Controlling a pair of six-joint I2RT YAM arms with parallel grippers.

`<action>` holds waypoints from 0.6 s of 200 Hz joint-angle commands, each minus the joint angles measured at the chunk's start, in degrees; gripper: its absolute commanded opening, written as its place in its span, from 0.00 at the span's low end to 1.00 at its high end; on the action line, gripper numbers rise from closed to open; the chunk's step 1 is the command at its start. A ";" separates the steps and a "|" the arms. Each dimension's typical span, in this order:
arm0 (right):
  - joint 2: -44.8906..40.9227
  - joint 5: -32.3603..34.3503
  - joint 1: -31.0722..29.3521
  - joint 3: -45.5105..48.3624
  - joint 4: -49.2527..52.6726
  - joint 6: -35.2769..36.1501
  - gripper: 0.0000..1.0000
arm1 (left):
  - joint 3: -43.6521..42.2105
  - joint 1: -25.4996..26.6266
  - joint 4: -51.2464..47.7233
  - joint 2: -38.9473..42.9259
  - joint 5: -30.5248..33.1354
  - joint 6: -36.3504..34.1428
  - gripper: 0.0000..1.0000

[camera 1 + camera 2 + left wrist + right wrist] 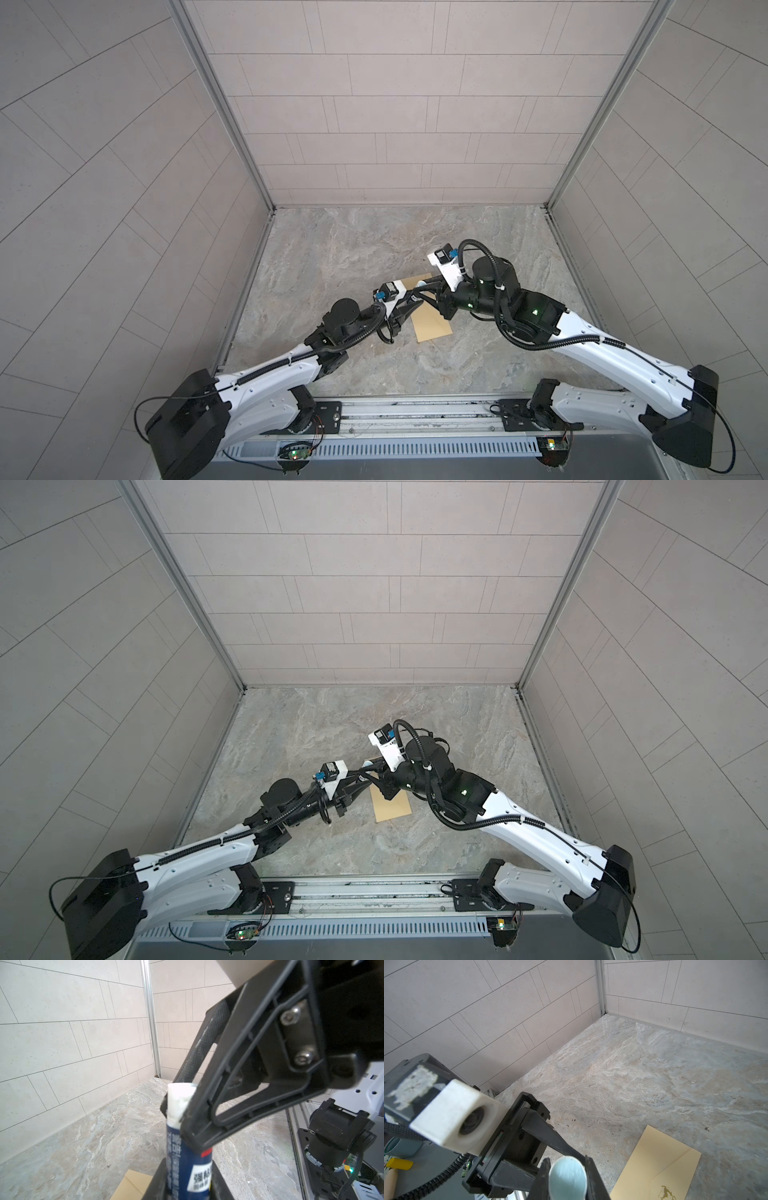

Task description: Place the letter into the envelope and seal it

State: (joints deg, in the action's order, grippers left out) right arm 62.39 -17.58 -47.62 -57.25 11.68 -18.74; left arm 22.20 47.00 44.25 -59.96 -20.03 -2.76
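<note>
The long yellow-tan paper envelope [654, 1167] is seen to be matt and smooth, with a shiny gold emblem [664, 1191] printed on it. The blue cylindrical plastic glue stick [182, 1163] is wrapped in a glossy label, its white cap [178, 1101] smeared. The grey stone-patterned tabletop [643, 1068] is finished smooth and faintly sheened.

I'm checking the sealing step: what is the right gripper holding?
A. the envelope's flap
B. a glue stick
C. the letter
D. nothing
B: the right gripper is closed on the white cap end of a blue-labelled glue stick, raised above the envelope, which lies flat on the table.
</note>
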 commanded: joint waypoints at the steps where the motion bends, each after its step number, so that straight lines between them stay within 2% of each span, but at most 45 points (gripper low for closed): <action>1: -0.33 -0.17 0.07 -0.01 -3.21 -1.04 0.02 | -0.66 0.41 1.45 -0.19 -1.86 -0.65 0.10; 21: -0.43 -0.40 0.07 -0.43 -2.92 -0.90 0.10 | -0.75 0.37 1.45 -0.14 -1.78 -0.75 0.01; 47: -1.26 0.78 0.57 -2.69 1.16 1.32 0.39 | -0.99 0.37 1.29 0.15 -1.57 -1.09 0.00; 58: -1.94 1.74 1.54 -4.01 4.13 2.35 0.48 | -1.10 0.37 1.11 0.43 -1.50 -1.25 0.00; 84: -2.97 3.40 6.63 -6.95 12.11 3.22 0.59 | -1.16 0.46 0.33 0.90 -1.57 -1.97 0.00; 120: -0.44 2.28 18.27 -8.65 22.48 4.02 0.69 | -1.19 0.38 0.31 0.92 -1.95 -2.24 0.00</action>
State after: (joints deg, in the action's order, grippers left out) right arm 60.69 -15.84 -35.03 -65.01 24.18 -15.94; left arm 21.43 47.16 43.00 -60.01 -20.80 -4.05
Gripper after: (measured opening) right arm 0.670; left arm 0.267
